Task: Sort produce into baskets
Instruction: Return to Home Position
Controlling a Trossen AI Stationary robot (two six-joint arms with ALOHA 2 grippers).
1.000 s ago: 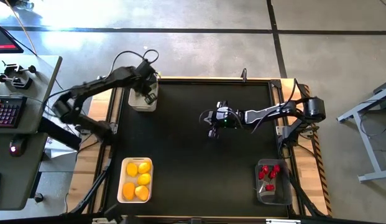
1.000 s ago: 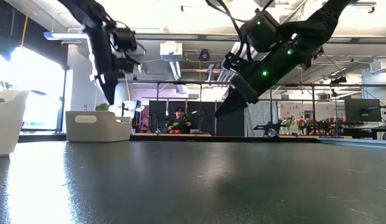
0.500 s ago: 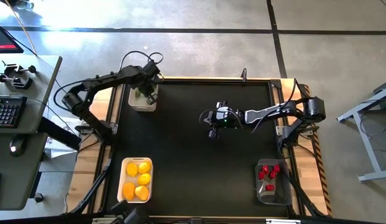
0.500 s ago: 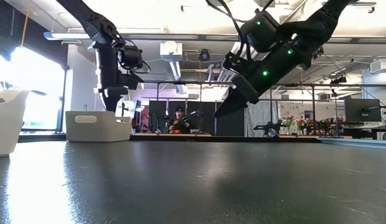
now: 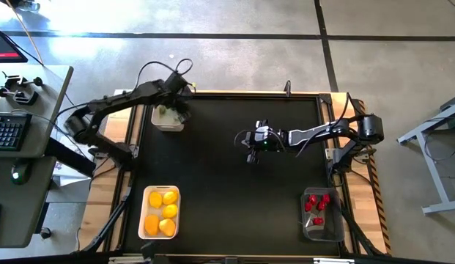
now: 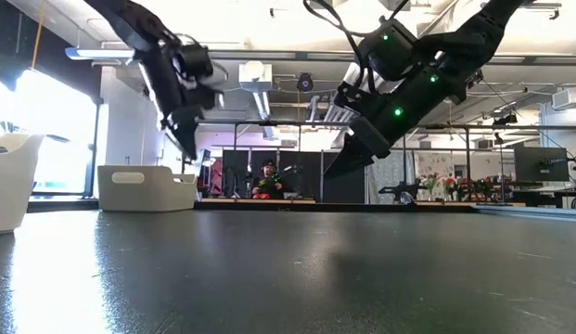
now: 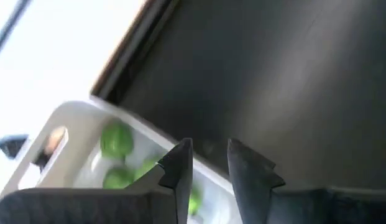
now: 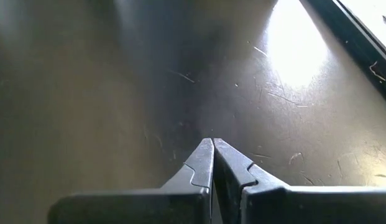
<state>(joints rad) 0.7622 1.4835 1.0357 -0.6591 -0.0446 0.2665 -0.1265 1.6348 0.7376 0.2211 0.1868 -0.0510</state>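
The beige-white tub (image 5: 167,119) stands at the table's far left and holds several green pieces (image 7: 116,138). My left gripper (image 5: 182,108) hangs open and empty just above the tub's right rim, tipped toward the table's right; it also shows in the low view (image 6: 189,148) and in its wrist view (image 7: 208,146). My right gripper (image 5: 249,141) is shut and empty, above the bare middle of the table (image 8: 212,142). A white tray (image 5: 160,213) with several yellow ovals sits near left. A transparent bin (image 5: 321,214) with red pieces sits near right.
The black mat (image 5: 234,183) between the three bins is bare. The tub shows in the low view (image 6: 146,188) at the left. A person (image 6: 266,178) sits in the room beyond the far edge.
My left gripper has moved a little toward the table's right over the tub, going from upright to tipped. A second ago a green piece showed at its fingertips; now they are empty. My right arm has kept still.
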